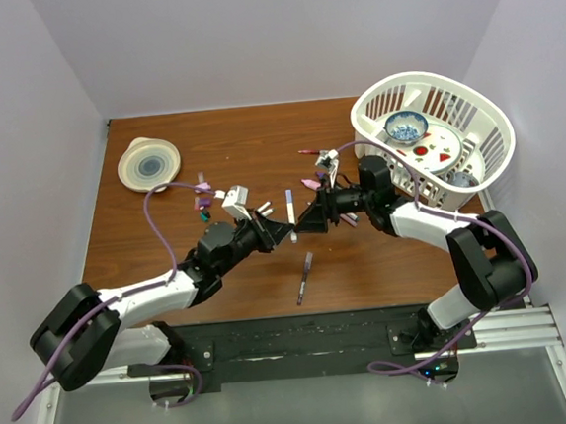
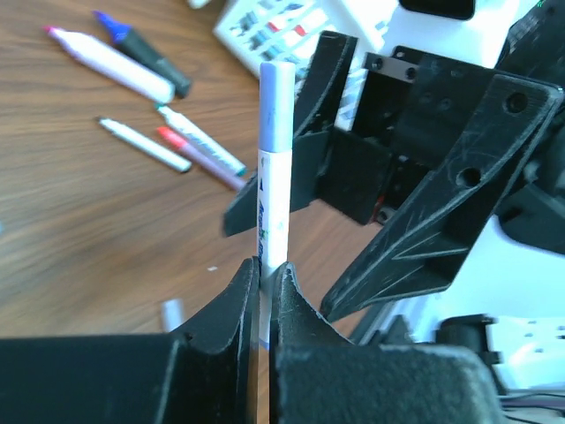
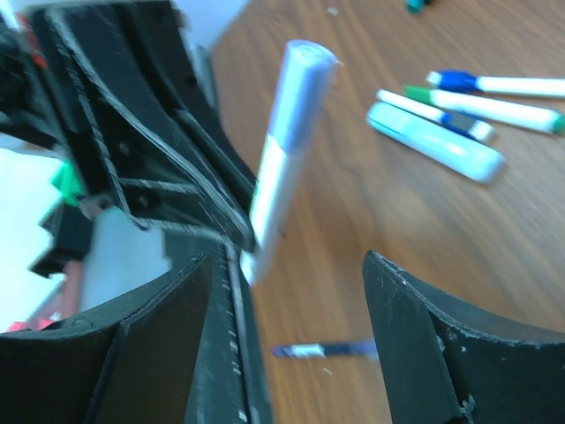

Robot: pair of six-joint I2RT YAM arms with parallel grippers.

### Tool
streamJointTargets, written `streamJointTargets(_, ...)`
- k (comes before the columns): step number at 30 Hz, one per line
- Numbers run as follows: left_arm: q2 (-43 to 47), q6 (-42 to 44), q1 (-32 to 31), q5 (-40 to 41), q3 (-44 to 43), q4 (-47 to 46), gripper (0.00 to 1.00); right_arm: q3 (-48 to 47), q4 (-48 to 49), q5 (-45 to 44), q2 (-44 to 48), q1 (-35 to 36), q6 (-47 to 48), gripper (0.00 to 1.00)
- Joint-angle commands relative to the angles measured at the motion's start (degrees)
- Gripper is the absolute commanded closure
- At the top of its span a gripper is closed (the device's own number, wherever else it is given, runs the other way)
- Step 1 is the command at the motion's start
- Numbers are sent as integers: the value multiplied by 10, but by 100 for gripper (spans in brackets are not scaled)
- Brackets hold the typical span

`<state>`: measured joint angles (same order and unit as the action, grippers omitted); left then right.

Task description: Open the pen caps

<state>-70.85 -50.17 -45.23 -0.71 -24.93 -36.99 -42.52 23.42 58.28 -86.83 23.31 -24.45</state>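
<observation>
brown wooden table (image 1: 238, 146) carries scattered pens (image 1: 305, 277), a round dish (image 1: 149, 162), a white basket (image 1: 490, 144).

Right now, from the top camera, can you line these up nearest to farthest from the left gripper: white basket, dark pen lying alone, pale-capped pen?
1. The pale-capped pen, clamped in the left gripper.
2. The dark pen, alone, nearer the bases.
3. The white basket, far right corner.

bright even light, soft shadows; right wrist view is blurred, smearing the pen (image 3: 287, 150).
</observation>
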Motion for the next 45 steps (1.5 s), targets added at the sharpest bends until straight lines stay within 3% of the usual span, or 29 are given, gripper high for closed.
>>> streamJointTargets(1, -31, -44, 1, -34, 1, -124, 100, 17, 149, -28, 13, 9, -128, 30)
streamJointTargets(10, -39, -51, 1, -33, 6, -143, 100, 24, 161, -79, 16, 9, -191, 42)
streamJointTargets(15, -48, -55, 1, -40, 7, -155, 100, 20, 167, -71, 9, 16, -207, 66)
streamJointTargets(22, -51, -53, 1, -39, 8, -161, 100, 19, 181, -61, 7, 28, -220, 80)
streamJointTargets(23, -51, -54, 1, -39, 6, -162, 100, 18, 182, -60, 6, 29, -220, 83)
streamJointTargets(25, -52, -53, 1, -45, 5, -165, 100, 17, 182, -55, 4, 31, -218, 100)
streamJointTargets(27, -51, -48, 3, -65, 5, -168, 100, 7, 165, -48, 5, 32, -194, 100)
streamJointTargets(28, -47, -29, 7, -79, 1, -164, 91, 0, 119, -48, 7, 31, -176, 100)
streamJointTargets(29, -39, -17, 9, -92, 1, -159, 63, -19, 84, -45, 9, 31, -116, 100)
streamJointTargets(31, -18, 10, 13, -101, 14, -160, 38, -40, -10, -27, 10, 31, -14, 100)
streamJointTargets(33, 18, 24, 14, -82, 29, -159, 15, -57, -48, 7, 3, 29, 32, 100)
streamJointTargets(35, 42, 38, 15, -71, 34, -131, 8, -62, -58, 34, -2, 29, 59, 100)
streamJointTargets(40, 48, 30, 35, -53, 23, -99, 7, -67, -74, 83, -11, 31, 91, 100)
streamJointTargets(43, 35, 23, 43, -46, 10, -95, 13, -70, -86, 97, -13, 31, 107, 100)
streamJointTargets(45, 27, 23, 46, -53, 1, -93, 24, -72, -87, 99, -14, 30, 108, 100)
